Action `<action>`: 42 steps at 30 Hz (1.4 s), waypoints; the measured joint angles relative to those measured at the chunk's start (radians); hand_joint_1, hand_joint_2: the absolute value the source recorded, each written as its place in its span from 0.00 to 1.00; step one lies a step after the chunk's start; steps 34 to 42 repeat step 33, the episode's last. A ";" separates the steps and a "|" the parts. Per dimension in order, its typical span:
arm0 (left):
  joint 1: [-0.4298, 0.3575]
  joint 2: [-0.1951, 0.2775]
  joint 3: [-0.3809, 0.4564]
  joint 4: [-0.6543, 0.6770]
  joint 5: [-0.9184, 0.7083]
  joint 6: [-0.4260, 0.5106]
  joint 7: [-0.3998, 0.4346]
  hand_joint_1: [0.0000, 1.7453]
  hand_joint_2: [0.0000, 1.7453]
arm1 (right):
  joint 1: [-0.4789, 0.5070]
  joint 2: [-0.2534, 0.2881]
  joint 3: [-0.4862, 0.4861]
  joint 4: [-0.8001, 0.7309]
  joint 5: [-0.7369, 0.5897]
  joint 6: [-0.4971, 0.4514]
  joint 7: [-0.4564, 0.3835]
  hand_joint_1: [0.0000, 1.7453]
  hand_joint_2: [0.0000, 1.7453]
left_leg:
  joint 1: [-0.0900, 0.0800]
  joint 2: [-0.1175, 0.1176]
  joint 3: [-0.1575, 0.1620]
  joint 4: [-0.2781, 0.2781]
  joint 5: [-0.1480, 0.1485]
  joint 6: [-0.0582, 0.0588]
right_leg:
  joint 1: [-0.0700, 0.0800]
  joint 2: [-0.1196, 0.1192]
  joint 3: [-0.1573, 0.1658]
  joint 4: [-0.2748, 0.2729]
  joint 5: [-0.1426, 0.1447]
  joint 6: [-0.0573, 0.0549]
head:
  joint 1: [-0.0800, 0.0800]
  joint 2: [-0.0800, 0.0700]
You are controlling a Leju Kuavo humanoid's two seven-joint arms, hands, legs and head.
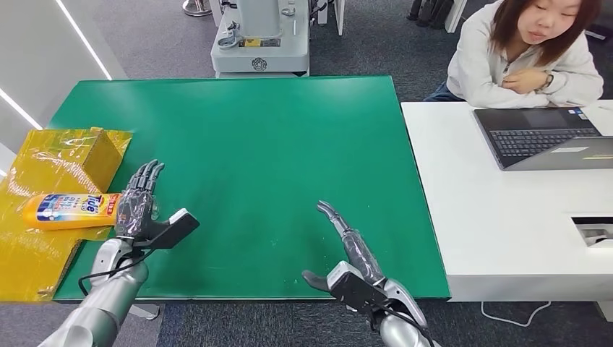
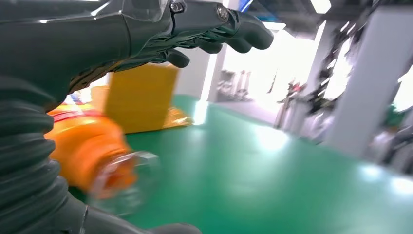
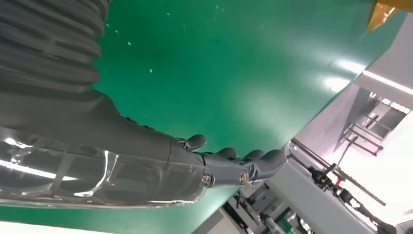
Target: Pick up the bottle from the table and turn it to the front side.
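The bottle lies on its side at about nine o'clock of the green table, resting on crinkled yellow wrap in front of a yellow box, its cap end toward the table's middle and its printed label facing up. The left hand stands just beside the cap end, fingers straight and slightly fanned, holding nothing; whether it touches the bottle I cannot tell. In the left wrist view the clear cap and orange body sit close under the palm, blurred. The right hand rests low at about five o'clock, well apart from the bottle, fingers extended and holding nothing. The bottle looks like rigid plastic with a glossy, likely slick label; if full it would be fairly heavy, and its rounded body could roll on the loose wrap. A hold around the middle of the body, thumb opposing the fingers across the narrower faces, seems safest; the cap end is too narrow and smooth to trust. A person sits at one o'clock by a laptop on a white desk.
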 joint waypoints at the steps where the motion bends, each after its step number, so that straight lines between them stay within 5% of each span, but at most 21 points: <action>1: 0.024 -0.026 0.033 -0.051 -0.033 0.003 -0.029 0.00 1.00 | 0.002 0.000 0.000 0.002 -0.008 -0.004 -0.002 0.00 1.00 | 0.000 0.001 0.000 0.000 0.000 0.000 | 0.000 0.001 0.000 0.000 0.000 0.000 | 0.000 0.000; 6: 0.186 -0.167 0.151 -0.487 -0.317 0.007 -0.074 0.00 1.00 | 0.026 0.000 -0.009 0.005 -0.049 -0.036 -0.021 0.00 1.00 | -0.001 0.003 -0.001 0.000 -0.003 0.001 | -0.001 0.003 -0.001 -0.001 -0.001 0.001 | 0.000 0.000; 12: 0.273 -0.249 0.187 -0.761 -0.325 0.001 -0.072 0.00 1.00 | 0.048 0.000 -0.016 0.003 -0.055 -0.047 -0.029 0.00 1.00 | 0.000 0.003 -0.001 0.000 -0.004 0.001 | -0.001 0.003 -0.001 -0.001 -0.001 0.001 | 0.000 0.000; 14: 0.294 -0.261 0.175 -0.805 -0.238 -0.078 -0.068 0.00 1.00 | 0.067 0.003 -0.029 -0.011 -0.077 -0.074 -0.046 0.00 1.00 | 0.000 0.002 0.000 0.000 -0.004 0.001 | 0.000 0.002 -0.001 -0.001 -0.002 0.001 | 0.000 0.000; 17: 0.346 -0.269 0.054 -0.855 0.140 -0.255 -0.014 0.00 1.00 | 0.128 0.009 -0.067 -0.072 -0.104 -0.115 -0.067 0.00 1.00 | 0.000 -0.001 0.000 0.000 -0.004 0.001 | 0.000 -0.001 0.000 -0.001 -0.004 0.001 | 0.000 0.000; 20: 0.375 -0.267 -0.107 -0.887 0.466 -0.293 0.058 0.00 1.00 | 0.172 0.011 -0.093 -0.126 -0.115 -0.130 -0.079 0.00 1.00 | 0.000 -0.001 -0.001 0.000 -0.005 0.002 | -0.001 -0.002 0.000 -0.001 -0.004 0.001 | 0.000 0.000; 24: 0.409 -0.268 -0.189 -0.894 0.762 -0.490 0.097 0.00 1.00 | 0.234 0.012 -0.134 -0.205 -0.165 -0.203 -0.109 0.00 1.00 | -0.001 -0.001 -0.001 0.000 -0.006 0.003 | -0.001 -0.002 0.001 -0.001 -0.005 0.003 | 0.000 0.000; 31: 0.470 -0.263 -0.205 -0.883 0.836 -0.574 0.097 0.00 1.00 | 0.357 0.033 -0.233 -0.394 -0.190 -0.194 -0.108 0.00 1.00 | 0.000 0.000 0.000 0.000 -0.008 0.002 | -0.001 0.000 0.001 -0.001 -0.007 0.003 | 0.000 0.000; 42: 0.478 -0.261 -0.197 -0.883 0.830 -0.585 0.097 0.00 1.00 | 0.368 0.041 -0.246 -0.416 -0.183 -0.182 -0.110 0.00 1.00 | 0.000 0.000 0.000 0.000 -0.008 0.002 | -0.001 0.000 0.001 -0.001 -0.007 0.003 | 0.000 0.000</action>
